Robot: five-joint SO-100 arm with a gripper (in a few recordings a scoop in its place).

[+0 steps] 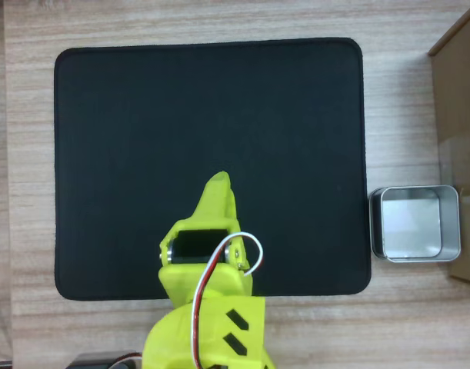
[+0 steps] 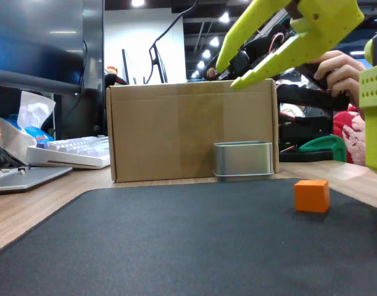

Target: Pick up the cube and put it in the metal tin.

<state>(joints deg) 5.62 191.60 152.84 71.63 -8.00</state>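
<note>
Nothing is done yet: small orange cube (image 2: 311, 195) sits on the black mat, right of the shiny silver square tin (image 2: 243, 160), while the yellow-green gripper (image 2: 228, 74) hangs above, fingers nearly closed and empty.

We see the small orange cube (image 2: 311, 196) on the black mat (image 2: 176, 240) at right, the shiny silver metal tin (image 2: 243, 160) farther back against the brown cardboard box (image 2: 191, 131), and the yellow-green gripper (image 2: 228, 75) raised above, fingers nearly closed.

Even, bright indoor light, ceiling lamps glowing in the fixed view's background; both pictures slightly soft, shadows faint.
</note>
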